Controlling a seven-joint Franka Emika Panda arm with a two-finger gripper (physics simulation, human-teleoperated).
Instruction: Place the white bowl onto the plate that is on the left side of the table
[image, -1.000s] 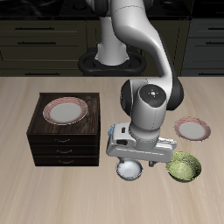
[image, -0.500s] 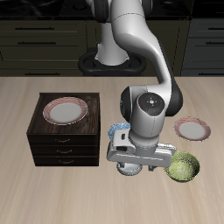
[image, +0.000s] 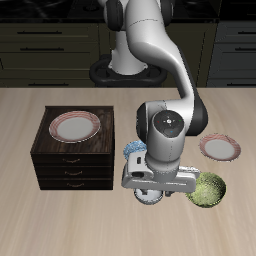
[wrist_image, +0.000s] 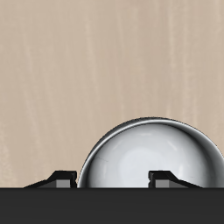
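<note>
Wood-grain counter under white bowl: light, rigid, probably slippery; best pinched at rim. Tool spread, straddling it.

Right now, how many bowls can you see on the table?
3: the white bowl under the gripper near the front edge, the green bowl beside it, and a blue patterned bowl mostly hidden behind the arm. Others may be hidden.

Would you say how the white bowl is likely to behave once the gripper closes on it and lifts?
The white bowl looks rigid and glossy, so the fingertips may slip on its smooth curved wall. Small and thin-looking, it is probably light. Its rounded form suggests it could tip if gripped off-centre.
</note>
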